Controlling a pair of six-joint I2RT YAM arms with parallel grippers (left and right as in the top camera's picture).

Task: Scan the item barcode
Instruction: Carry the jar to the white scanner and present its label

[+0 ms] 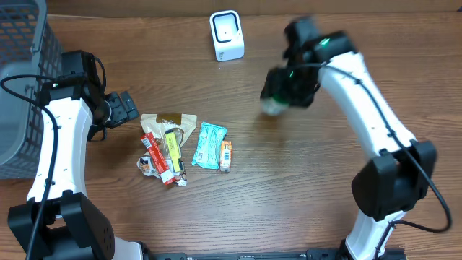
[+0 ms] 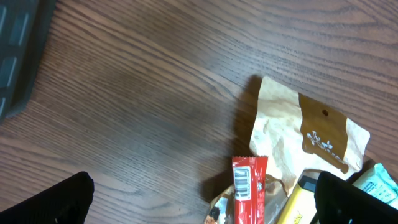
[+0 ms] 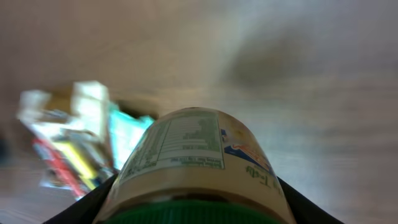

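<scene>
Where the wooden table [image 1: 289, 206] spreads out under both my arms, a gray mesh basket [image 1: 22, 87] sits at its far left edge, partly cut off in the overhead view. My left claw [image 1: 123, 107] hangs just right of that basket, jaws spread wide and holding nothing; its two dark fingers [image 2: 56, 202] show at the bottom corners of my left wrist view, with wood and part of the snack heap between them and the basket's corner at the upper left.

My right claw [image 1: 283, 88] is clamped on a jar [image 3: 193, 155] — the item to be scanned — holding it above the table, to the right of the scanner and a little nearer to me. From my right wrist I see its green lid at the bottom and a printed label with a nutrition panel facing up; the overhead view blurs it.

At the far side of the table stands a white scanner [image 1: 227, 35], upright and well apart from the jar.

Between my arms lies a heap of snacks — a tan paper pouch [image 2: 298, 137] at its top, a teal packet [image 1: 209, 144] to its right, a red bar [image 2: 249, 186] with its barcode showing, a yellow bar [image 1: 173, 144] beside it, and a small orange packet [image 1: 227, 155] touching the teal one.
</scene>
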